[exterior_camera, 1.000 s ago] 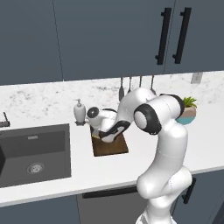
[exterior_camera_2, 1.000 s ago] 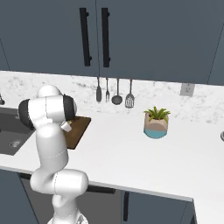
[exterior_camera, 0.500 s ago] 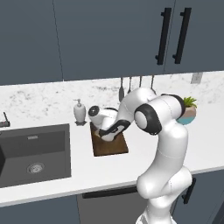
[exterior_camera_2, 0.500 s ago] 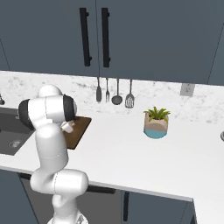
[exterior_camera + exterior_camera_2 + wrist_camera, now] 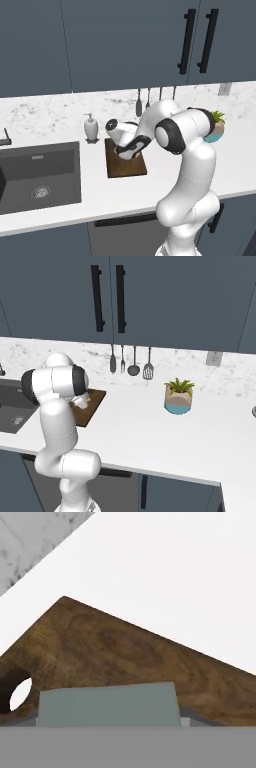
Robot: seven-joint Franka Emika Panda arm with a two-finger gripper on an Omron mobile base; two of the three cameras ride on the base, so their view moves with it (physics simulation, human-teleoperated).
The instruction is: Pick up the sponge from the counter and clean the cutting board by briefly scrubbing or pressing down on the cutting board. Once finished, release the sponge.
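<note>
From the hand view, the grey-green face of the small sponge (image 5: 108, 704) sits low against the dark brown wooden cutting board (image 5: 125, 657), beside its hole (fingertips hidden, so I cannot tell its grip). From the left, the white arm bends down, gripper (image 5: 125, 150) over the board near the smooth white counter (image 5: 165, 175)'s back edge.

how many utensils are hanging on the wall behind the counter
4. In the right base view they hang in a row on the backsplash: a narrow utensil, a thin one, a ladle and a slotted spatula. The arm might hide others.
</note>
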